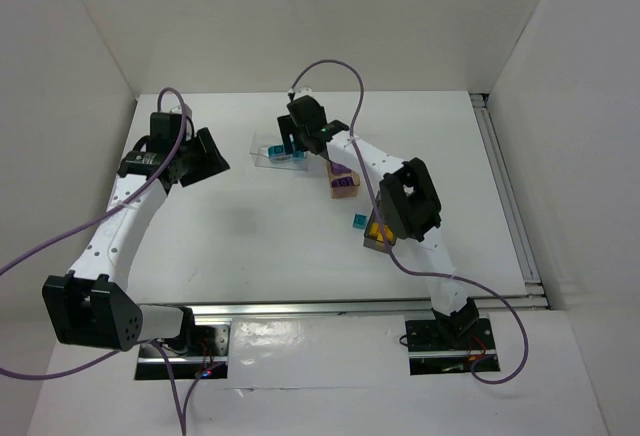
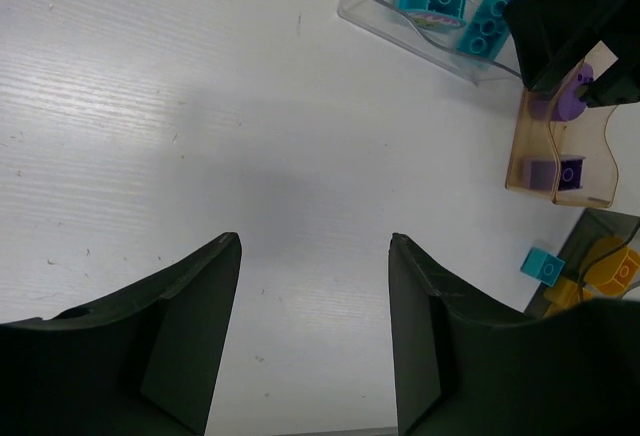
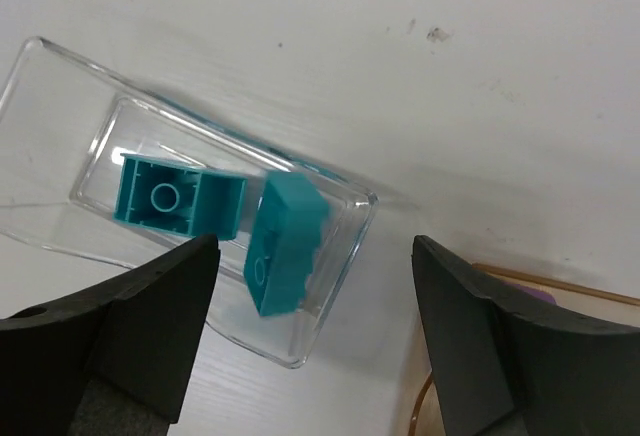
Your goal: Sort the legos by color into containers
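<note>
Legos in orange-yellow (image 1: 378, 228) sit nearest the robot, inside the dark grey bin (image 2: 598, 226), which the right arm (image 1: 410, 201) partly hides in the top view. Just beside that bin, a single teal brick (image 1: 358, 221) lies loose on the white table (image 1: 250, 241). Farther out stands the orange-tan bin (image 2: 590, 151), holding one purple brick (image 2: 545, 172) and a purple oval piece (image 2: 567, 104). Farthest of the three is the clear bin (image 3: 200, 136), with two teal bricks (image 3: 180, 196) in it: one lies with its hollow underside up, the other is tilted near the bin's end wall. The right gripper (image 3: 315, 336) hovers over this bin, its jaws spread apart with nothing between them. The left gripper (image 2: 315, 341) hangs over bare table well to the left of the bins, jaws likewise apart and empty.
</note>
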### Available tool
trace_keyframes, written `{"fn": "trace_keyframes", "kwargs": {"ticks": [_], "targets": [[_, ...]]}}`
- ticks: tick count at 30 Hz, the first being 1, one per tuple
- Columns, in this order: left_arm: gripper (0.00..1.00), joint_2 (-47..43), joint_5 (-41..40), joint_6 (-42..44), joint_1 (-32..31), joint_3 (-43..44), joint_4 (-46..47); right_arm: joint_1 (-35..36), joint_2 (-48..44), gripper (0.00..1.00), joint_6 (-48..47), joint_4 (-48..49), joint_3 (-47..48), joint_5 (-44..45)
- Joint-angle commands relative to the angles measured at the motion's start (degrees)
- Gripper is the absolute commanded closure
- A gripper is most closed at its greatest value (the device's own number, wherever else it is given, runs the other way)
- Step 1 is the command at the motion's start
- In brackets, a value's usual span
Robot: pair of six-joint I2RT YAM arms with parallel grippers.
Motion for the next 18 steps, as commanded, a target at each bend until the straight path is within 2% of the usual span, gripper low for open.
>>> {"fn": "trace_keyframes", "kwargs": {"ticks": [1, 4, 5, 10, 12, 14, 18], "targets": [[0.32, -1.6, 1.0, 1.4, 0.5, -0.1, 0.3, 1.1, -1.6, 0.15, 0.6, 1.3, 3.9, 2.5], [0.32, -1.6, 1.0, 1.4, 0.5, -0.6, 0.3, 2.9, -7.7, 0.17, 0.6, 4.2, -2.0, 7.4], [0.32, -2.1, 1.0, 1.4, 0.5, -0.6, 0.3, 2.9, -10.1, 0.20, 0.6, 5.4, -7.9, 8.4], [0.32, -2.8, 1.6, 1.4, 0.5, -1.1, 0.3, 4.7, -29.7, 0.49, 5.1, 8.7, -29.9, 8.6], [0.32, -3.3, 2.3, 1.4, 0.5, -2.3, 0.9, 5.2, -37.4, 0.52, 7.2, 8.7, -41.0, 7.2], [0.32, -3.3, 2.3, 0.8, 0.5, -2.3, 0.9, 5.2, -41.2, 0.51, 9.8, 8.0, -46.9, 6.5], [0.33, -2.7, 2.8, 0.3, 0.5, -3.0, 1.5, 5.2, -44.0, 0.28, 13.1, 5.0, -54.4, 4.8]]}}
